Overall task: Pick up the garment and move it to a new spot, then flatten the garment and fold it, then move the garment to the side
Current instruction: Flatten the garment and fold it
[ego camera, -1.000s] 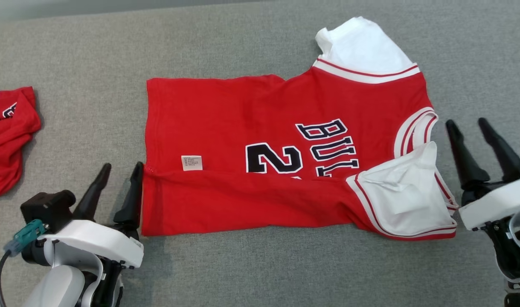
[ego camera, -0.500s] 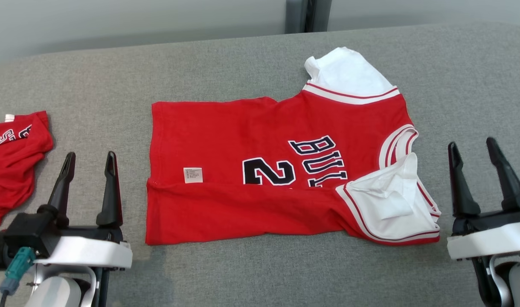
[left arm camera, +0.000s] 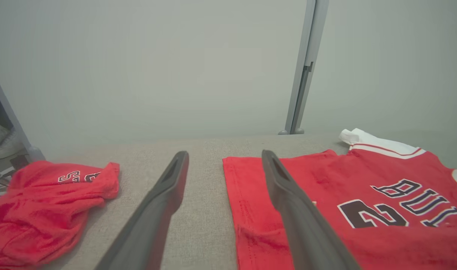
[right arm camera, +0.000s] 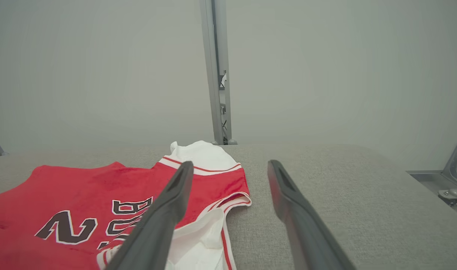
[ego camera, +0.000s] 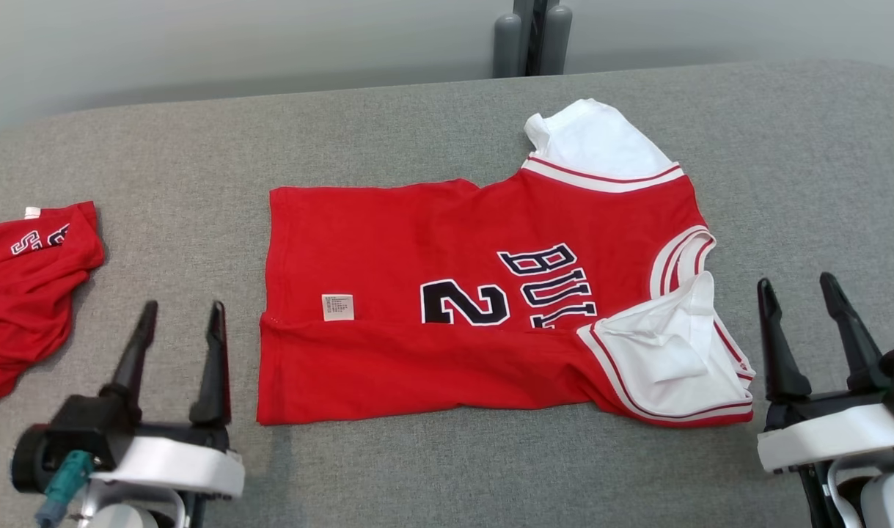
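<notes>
The garment (ego camera: 461, 293) is a red jersey with white sleeves and black lettering. It lies flat across the middle of the grey padded table (ego camera: 432, 132), with its near long edge folded up over the body. My left gripper (ego camera: 182, 306) stands open a little left of the hem end and touches nothing. My right gripper (ego camera: 795, 281) stands open just right of the collar and near sleeve, also empty. In the left wrist view the garment (left arm camera: 363, 195) lies right of the open left gripper (left arm camera: 225, 153). In the right wrist view the garment (right arm camera: 101, 195) lies left of the open right gripper (right arm camera: 230, 163).
A second red garment (ego camera: 28, 286) lies crumpled at the table's left edge, also seen as a red heap (left arm camera: 44, 202) in the left wrist view. A grey post (ego camera: 531, 37) stands against the wall behind the table. A metal fitting (right arm camera: 453, 180) sits beyond the table's right side.
The head camera has tilted up, shifting the whole picture. My left gripper has drawn back from the hem corner it was against. My right gripper has eased back. Both stayed open.
</notes>
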Motion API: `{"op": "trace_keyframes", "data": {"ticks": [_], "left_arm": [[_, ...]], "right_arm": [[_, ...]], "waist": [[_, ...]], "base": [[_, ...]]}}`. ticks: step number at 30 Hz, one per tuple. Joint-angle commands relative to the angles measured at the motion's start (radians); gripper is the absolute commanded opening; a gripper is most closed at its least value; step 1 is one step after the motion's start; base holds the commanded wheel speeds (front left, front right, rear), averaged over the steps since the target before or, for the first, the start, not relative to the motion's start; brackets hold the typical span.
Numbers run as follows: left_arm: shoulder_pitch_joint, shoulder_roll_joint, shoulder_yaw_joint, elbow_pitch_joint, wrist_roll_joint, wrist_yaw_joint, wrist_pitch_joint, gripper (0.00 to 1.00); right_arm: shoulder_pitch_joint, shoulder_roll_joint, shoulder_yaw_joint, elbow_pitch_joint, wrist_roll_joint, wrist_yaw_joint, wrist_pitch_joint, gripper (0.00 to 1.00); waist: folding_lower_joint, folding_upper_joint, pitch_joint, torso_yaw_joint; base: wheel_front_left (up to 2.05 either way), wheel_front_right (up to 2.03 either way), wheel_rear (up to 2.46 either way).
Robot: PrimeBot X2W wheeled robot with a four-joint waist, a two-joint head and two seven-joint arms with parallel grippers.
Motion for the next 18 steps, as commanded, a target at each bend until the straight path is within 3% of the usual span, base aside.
{"op": "trace_keyframes", "data": {"ticks": [1,18], "left_arm": [[0.014,-0.006,-0.011,0.025,0.002,-0.012,-0.004,1.0],[-0.057,-0.105,-0.087,0.398,-0.081,-0.15,0.003,1.0]], "right_arm": [[0.02,0.002,0.0,0.011,-0.001,0.0,0.011,1.0],[0.027,0.025,0.012,0.241,0.014,0.0,0.068,1.0]], "waist": [[0.0,0.0,0.001,0.001],[0.0,0.0,0.064,0.014]], "base": [[0.0,0.0,0.0],[0.0,0.0,0.0]]}}
